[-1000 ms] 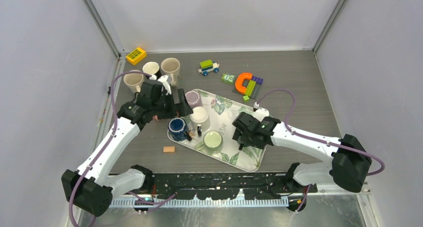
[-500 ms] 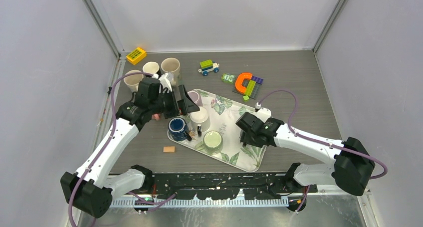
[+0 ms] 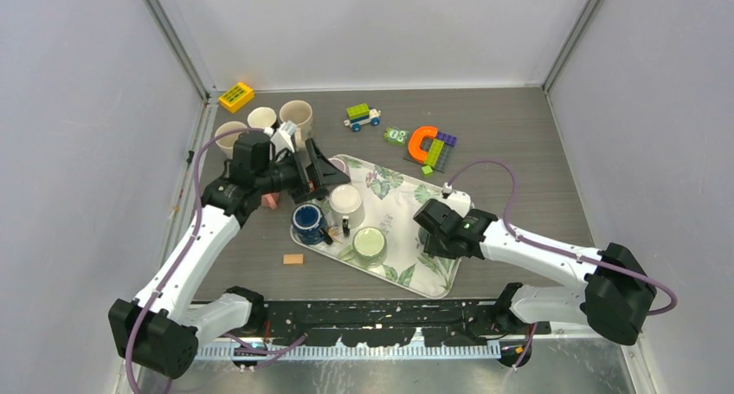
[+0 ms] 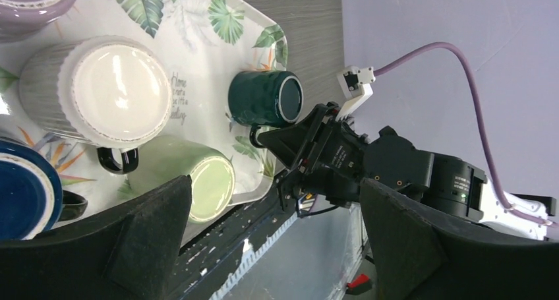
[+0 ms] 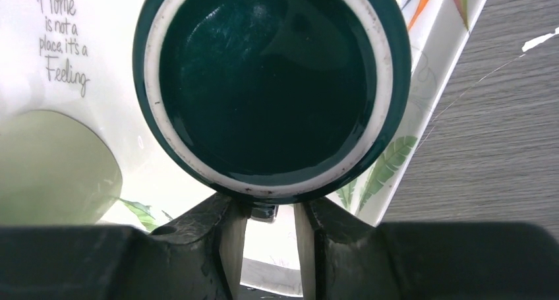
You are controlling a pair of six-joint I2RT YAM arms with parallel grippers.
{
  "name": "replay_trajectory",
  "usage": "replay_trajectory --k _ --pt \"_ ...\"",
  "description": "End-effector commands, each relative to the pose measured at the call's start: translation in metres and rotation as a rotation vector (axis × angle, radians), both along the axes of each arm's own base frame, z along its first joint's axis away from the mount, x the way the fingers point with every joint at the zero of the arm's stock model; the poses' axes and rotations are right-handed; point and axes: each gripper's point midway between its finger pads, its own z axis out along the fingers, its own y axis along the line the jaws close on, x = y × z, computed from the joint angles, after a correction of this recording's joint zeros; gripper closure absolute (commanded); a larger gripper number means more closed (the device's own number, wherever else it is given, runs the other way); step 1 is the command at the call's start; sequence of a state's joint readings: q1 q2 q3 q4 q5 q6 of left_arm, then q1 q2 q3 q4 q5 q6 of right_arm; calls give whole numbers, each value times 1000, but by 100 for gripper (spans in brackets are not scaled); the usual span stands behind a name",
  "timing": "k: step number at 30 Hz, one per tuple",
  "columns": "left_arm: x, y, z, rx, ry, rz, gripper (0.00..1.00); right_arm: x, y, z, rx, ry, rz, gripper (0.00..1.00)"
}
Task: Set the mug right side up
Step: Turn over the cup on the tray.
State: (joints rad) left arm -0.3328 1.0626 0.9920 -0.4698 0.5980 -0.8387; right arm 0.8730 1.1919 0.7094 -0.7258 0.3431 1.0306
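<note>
The mug (image 5: 270,82) is dark green and stands base up on the leaf-print tray (image 3: 407,190), near its right edge. It also shows in the left wrist view as the dark green mug (image 4: 265,99). My right gripper (image 5: 270,211) is low beside it, its jaws drawn in narrow on either side of the mug's handle (image 5: 264,212). From above, the right gripper (image 3: 430,229) covers most of that mug. My left gripper (image 3: 325,173) hangs open over the tray's far left corner with nothing between its fingers (image 4: 158,234).
Also base up on the tray are a white-bottomed mug (image 3: 346,203), a blue mug (image 3: 307,219), a pale green mug (image 3: 370,244) and a purple one (image 4: 26,0). Cream cups (image 3: 296,114) stand back left, toy bricks (image 3: 428,143) behind the tray, a small wooden block (image 3: 293,259) in front.
My right gripper's jaws have closed from wide to narrow around the dark green mug's handle, and that arm has shifted slightly right. My left gripper has drawn back a little, still open.
</note>
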Motion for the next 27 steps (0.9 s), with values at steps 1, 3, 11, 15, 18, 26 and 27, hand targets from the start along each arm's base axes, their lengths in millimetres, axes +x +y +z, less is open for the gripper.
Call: replay_trajectory --k 1,3,11,15,18,26,27 --pt "-1 -4 17 -74 -32 -19 0 1 0 6 7 -26 34 66" --pt "0 -3 16 -75 -23 -14 0 1 -2 7 -3 -27 39 69" --pt "2 -3 12 -74 -11 -10 0 4 -1 8 -24 -30 62 80" --pt "3 -3 11 -73 -10 -8 0 6 -1 9 -39 -32 68 83" --pt "3 -2 10 -70 -7 -7 0 6 -2 10 -45 -32 60 81" --pt "3 0 8 -62 -7 -3 0 10 -6 19 -55 -47 14 60" --pt "3 0 8 -62 -7 -3 0 11 -5 21 -54 -52 8 59"
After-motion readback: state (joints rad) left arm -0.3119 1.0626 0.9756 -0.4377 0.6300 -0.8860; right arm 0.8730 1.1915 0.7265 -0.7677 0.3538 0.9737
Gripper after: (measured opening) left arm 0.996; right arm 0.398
